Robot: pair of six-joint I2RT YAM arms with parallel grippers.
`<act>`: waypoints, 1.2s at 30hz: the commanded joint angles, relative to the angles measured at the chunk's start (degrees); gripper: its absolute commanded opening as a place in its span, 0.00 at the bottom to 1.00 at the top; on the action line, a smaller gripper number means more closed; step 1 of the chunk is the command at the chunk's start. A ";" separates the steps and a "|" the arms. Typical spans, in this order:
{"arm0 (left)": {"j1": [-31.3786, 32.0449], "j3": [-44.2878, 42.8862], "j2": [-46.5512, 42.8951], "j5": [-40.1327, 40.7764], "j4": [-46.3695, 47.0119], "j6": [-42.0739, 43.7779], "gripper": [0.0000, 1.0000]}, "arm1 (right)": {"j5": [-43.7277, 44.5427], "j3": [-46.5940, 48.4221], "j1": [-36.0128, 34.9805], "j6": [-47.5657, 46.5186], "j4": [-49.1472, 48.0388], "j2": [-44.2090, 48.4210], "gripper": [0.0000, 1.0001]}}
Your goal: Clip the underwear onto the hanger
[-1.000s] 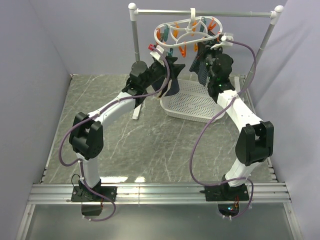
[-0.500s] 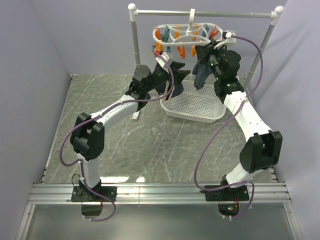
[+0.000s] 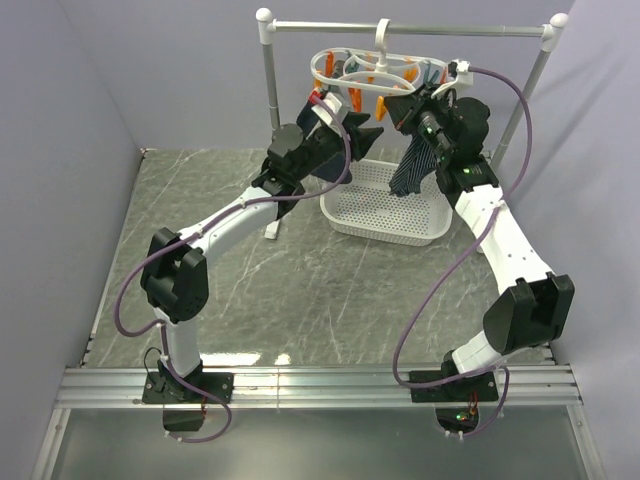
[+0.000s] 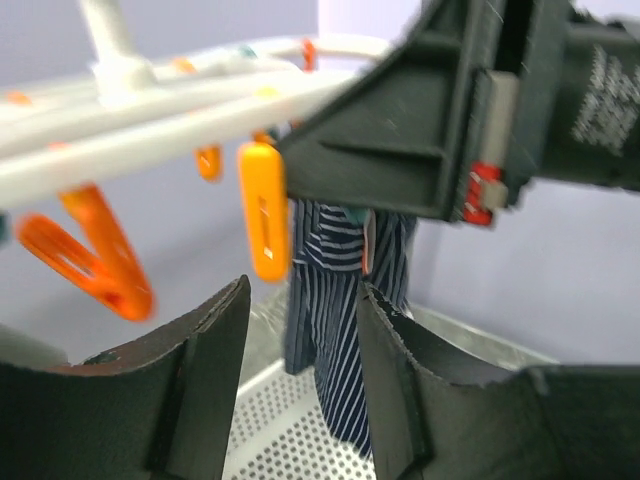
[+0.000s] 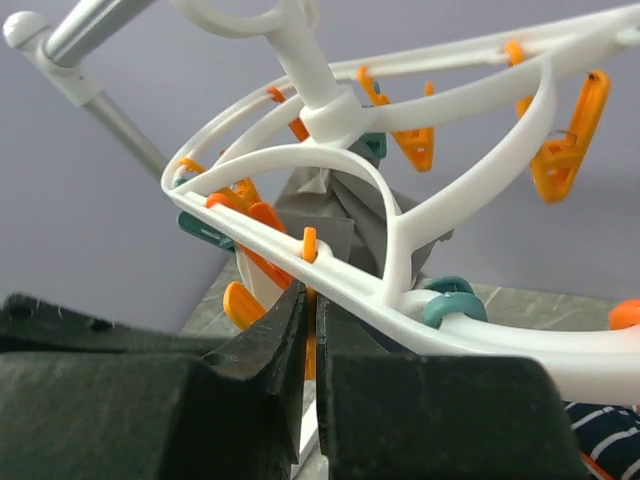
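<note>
Top external, both arms raised at hanger [image 3: 372, 71]

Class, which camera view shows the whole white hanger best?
The top external view: the hanger shows whole, hook on the rail. The right wrist view shows its loops and pegs close up but cropped; the left wrist view shows only blurred bars and a few orange pegs.

Two slim arms, white shells over the long links, chunky black housings at the joints. Purple cable looping loosely along each from base to wrist. Black base blocks bolted onto a ribbed aluminium rail. Left hand [image 3: 352, 128] and right hand [image 3: 412, 100] black, with thick wedge-shaped fingers [image 4: 200, 390] of matte, slightly rough plastic. Small red part and faint white lettering, too blurred to read, on the right hand's body in the left wrist view.
</note>
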State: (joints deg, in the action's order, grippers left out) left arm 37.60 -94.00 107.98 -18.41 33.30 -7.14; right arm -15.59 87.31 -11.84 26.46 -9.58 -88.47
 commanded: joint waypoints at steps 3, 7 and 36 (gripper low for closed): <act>0.10 -5.23 1.17 2.60 -0.87 -0.60 0.52 | -3.82 0.06 1.02 2.72 -0.52 3.48 0.00; 0.27 -6.46 2.14 1.98 -0.34 -1.04 0.52 | -5.76 0.14 1.20 3.60 -0.43 3.39 0.00; 0.45 -11.83 5.93 -0.75 -1.13 0.19 0.00 | -9.45 -2.40 1.64 4.92 -1.58 6.02 0.20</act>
State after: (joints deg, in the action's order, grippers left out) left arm 37.95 -105.14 114.83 -18.81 30.22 -7.60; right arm -22.15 85.78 -10.20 31.18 -10.50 -86.63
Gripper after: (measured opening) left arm 0.131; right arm 0.168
